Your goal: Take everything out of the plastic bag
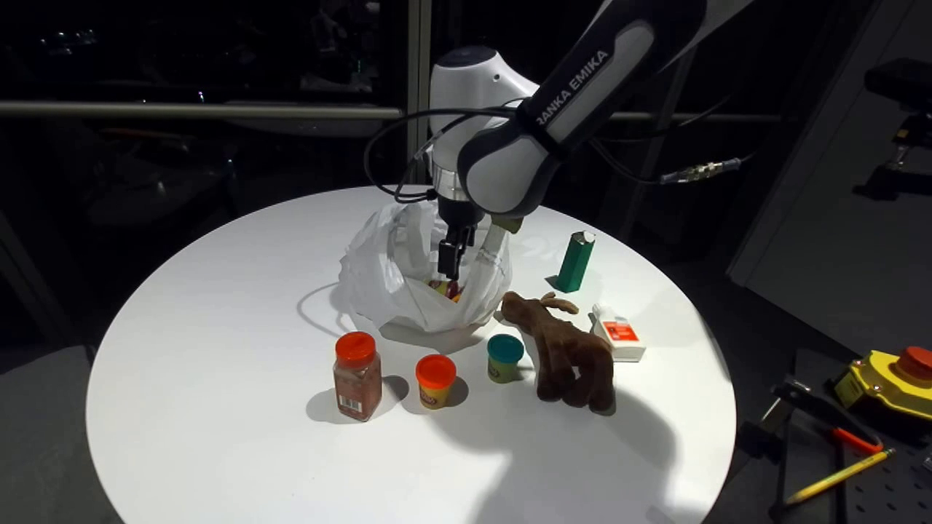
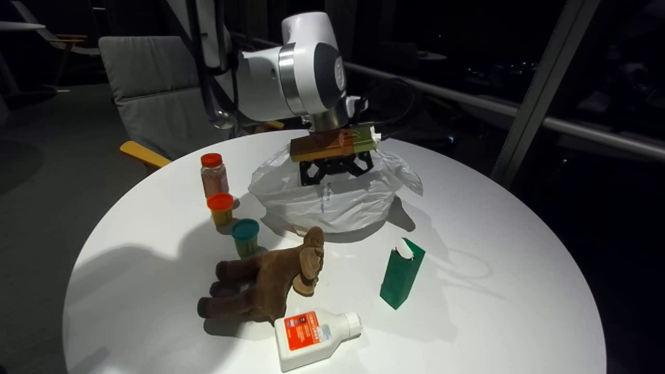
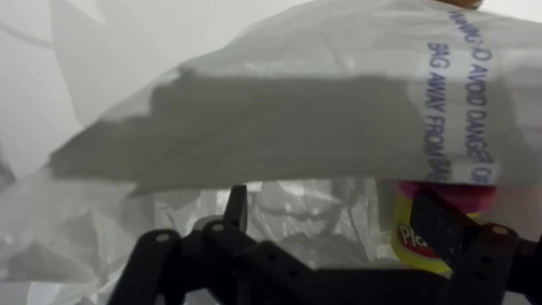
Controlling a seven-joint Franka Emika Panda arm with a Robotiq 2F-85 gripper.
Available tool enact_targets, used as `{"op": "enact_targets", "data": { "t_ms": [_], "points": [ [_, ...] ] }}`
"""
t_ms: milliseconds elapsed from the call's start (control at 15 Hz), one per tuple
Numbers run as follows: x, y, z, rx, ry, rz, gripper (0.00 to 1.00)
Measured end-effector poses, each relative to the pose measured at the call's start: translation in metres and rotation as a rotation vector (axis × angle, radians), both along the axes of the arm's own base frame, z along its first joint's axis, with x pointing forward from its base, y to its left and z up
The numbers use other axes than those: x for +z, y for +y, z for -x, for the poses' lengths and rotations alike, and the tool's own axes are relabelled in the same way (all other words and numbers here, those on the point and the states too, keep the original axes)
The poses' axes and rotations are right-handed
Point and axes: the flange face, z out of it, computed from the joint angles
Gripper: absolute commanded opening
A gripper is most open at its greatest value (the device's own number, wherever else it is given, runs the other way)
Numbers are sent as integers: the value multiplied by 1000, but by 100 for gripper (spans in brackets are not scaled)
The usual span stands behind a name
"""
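Your gripper hangs in the plastic bag, spread wide and empty. Inside, a yellow cup is partly hidden.

The bent arm holds its jaws downward, spread wide apart

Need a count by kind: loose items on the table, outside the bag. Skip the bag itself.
Tubs: 2
Jar: 1
Plush toy: 1
White bottle: 1
Green box: 1
Total: 6
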Motion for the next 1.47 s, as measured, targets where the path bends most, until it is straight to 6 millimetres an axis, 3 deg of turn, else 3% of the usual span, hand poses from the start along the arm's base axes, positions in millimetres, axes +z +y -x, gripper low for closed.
{"op": "enact_targets", "data": {
  "t_ms": [267, 600, 1467],
  "points": [
    [1, -11, -14, 7, -8, -12, 100],
    [16, -9, -24, 2, -41, -27, 100],
    [3, 18, -9, 43, 103, -124, 100]
  ]
}}
